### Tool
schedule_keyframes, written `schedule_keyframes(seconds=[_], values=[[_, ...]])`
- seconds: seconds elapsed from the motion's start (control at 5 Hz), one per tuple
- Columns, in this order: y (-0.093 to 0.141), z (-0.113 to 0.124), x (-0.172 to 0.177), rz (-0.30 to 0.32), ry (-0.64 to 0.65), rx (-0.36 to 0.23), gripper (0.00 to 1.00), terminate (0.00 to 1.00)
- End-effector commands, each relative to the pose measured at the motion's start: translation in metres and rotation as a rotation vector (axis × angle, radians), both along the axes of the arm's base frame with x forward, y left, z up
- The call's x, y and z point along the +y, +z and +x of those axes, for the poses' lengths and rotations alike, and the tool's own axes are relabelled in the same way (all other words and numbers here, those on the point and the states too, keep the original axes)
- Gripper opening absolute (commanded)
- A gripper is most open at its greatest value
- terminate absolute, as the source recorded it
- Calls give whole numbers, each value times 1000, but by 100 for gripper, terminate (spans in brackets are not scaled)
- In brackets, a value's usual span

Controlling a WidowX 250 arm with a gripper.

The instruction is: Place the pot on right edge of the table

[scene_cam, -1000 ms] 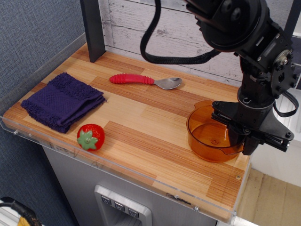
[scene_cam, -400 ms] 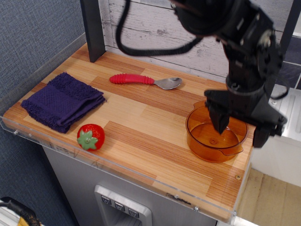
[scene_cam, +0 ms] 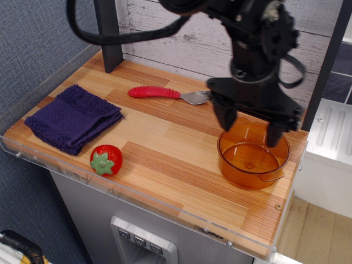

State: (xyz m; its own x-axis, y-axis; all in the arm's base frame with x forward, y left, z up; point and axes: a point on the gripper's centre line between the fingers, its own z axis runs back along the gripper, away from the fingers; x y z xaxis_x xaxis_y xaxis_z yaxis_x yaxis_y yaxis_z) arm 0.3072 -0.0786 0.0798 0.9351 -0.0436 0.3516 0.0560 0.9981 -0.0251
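Observation:
The amber see-through pot [scene_cam: 253,159] stands upright on the wooden table [scene_cam: 165,143], close to its right edge, with one small handle pointing to the front right. My gripper [scene_cam: 250,126] hangs just above the pot's far rim. Its two black fingers [scene_cam: 226,116] are spread wide apart, one at each side of the pot's back rim, and hold nothing. The arm covers the far part of the pot.
A red strawberry [scene_cam: 105,159] lies near the front edge at the left. A folded purple cloth [scene_cam: 73,117] lies at the far left. A spoon with a red handle [scene_cam: 165,93] lies at the back. A dark post [scene_cam: 108,33] stands at the back left corner.
My gripper has let go of the pot, risen and swung left, from the pot's right side to above its back rim. The pot stays near the right edge.

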Motion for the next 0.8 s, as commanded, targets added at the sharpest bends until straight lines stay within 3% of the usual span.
schedule_keyframes(seconds=[0.0,0.2,0.4,0.6], values=[[20,-25,78,-79,160,9,100,0],[20,-21,101,-71,194,-1,100,0],[19,-11,125,5,175,-1,100,0],[14,2,145,29,169,21,100,0]])
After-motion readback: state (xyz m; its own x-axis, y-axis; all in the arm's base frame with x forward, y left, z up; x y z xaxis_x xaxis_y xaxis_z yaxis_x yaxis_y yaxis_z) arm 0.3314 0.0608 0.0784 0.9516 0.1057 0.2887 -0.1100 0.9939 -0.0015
